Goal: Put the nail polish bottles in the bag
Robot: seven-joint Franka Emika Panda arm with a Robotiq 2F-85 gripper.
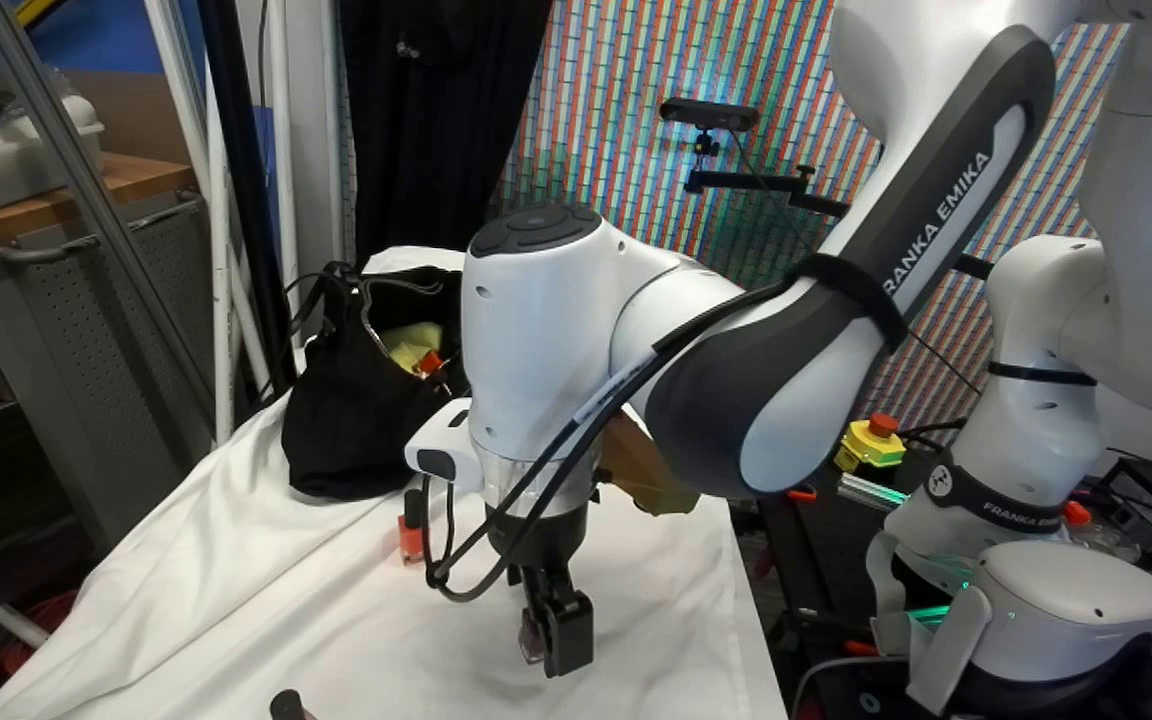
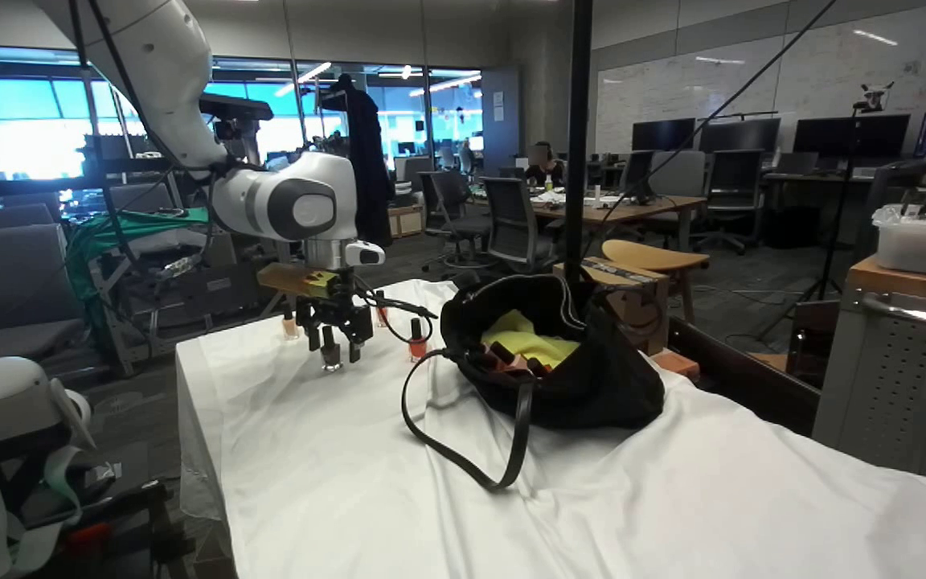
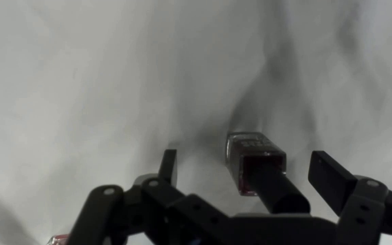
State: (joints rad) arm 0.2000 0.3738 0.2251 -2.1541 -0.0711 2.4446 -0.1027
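Worktop [image 2: 334, 474], one. Is draped in creased white cloth [image 1: 186, 600].

Robot arm [image 1: 716, 400], one, white and dark grey. Is extended over the worktop, its wrist pointed downward.

Bag [image 2: 608, 394], one, black fabric. Is seen slouched on the worktop in both exterior views, apart from the fingers [image 3: 332, 180]; the mouth is spread, the yellow-green inside [image 2: 523, 334] is exposed, and a looped handle [image 2: 520, 434] is laid out on the cloth.

Fingers, one pair, black. Are released and parted wide, a single bottle being straddled.

Nail polish bottles [image 2: 332, 354], black-capped, itemised as follows.

Dark red bottle [image 3: 250, 153]: stood upright on the worktop between the fingers; in the wrist view a gap is left on either side of its body.

Red-orange bottle [image 2: 417, 348]: stood upright between the fingers and the bag.

Orange bottle [image 2: 383, 315]: set farther back in an exterior view, partly hidden.

Pale peach bottle [image 2: 290, 327]: stood upright on the side of the fingers away from the bag.

Bagged bottles [image 2: 511, 363]: several, gathered inside the bag; the exact count cannot be told.
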